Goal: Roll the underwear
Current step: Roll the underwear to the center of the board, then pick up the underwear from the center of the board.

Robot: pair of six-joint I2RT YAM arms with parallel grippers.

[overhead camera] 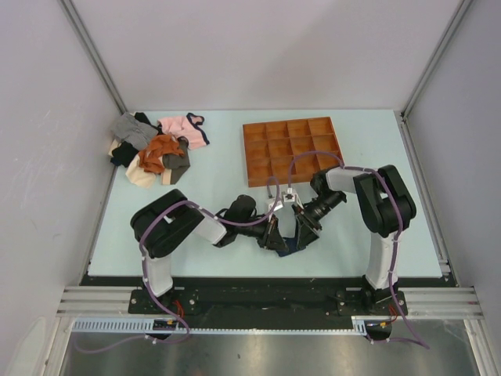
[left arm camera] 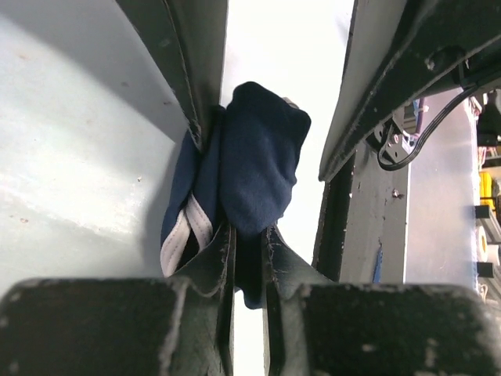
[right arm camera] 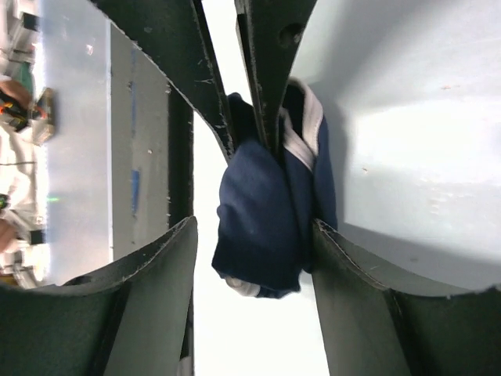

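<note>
The underwear is a bunched navy bundle with white trim, near the table's front middle. My left gripper is shut on its lower end, with navy fabric pinched between the jaws. In the top view the left gripper meets the right gripper over the bundle. My right gripper is open. Its two fingers stand wide apart on either side of the underwear, the right one touching the fabric. In the right wrist view the left gripper's fingers come down from above, clamped on the cloth.
A brown wooden tray with several compartments sits behind the grippers. A pile of clothes lies at the back left, with a pink garment and an orange garment in it. The table's front edge is just below the grippers.
</note>
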